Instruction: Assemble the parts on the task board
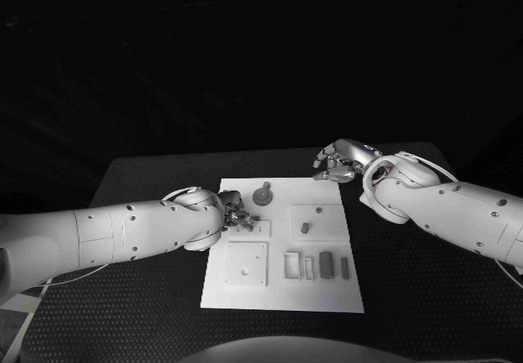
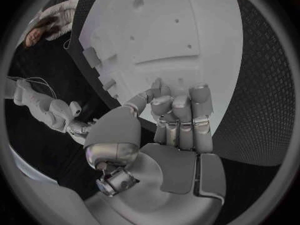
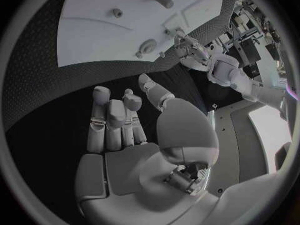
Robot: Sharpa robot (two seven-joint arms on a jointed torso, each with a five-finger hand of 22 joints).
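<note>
Task board (image 1: 327,299), white, lower centre of head view. Nearest row at lower centre: square plate (image 1: 246,264) lying flat, then open frame (image 1: 292,265) and grey blocks (image 1: 326,262) beside it, not seated in slots. Mid-board: small peg (image 1: 306,226) standing alone, centre right. Left hand (image 1: 236,215) at board's left edge, centre left, fingers curled over a part; grip itself hidden, cannot tell. Far end: round gear (image 1: 263,197) upper centre. Right hand (image 1: 338,162) beyond, upper right, off the board over black table (image 1: 142,178), fingers curled, nothing held. Judged partly done; gear, peg and blocks likely still pending.
</note>
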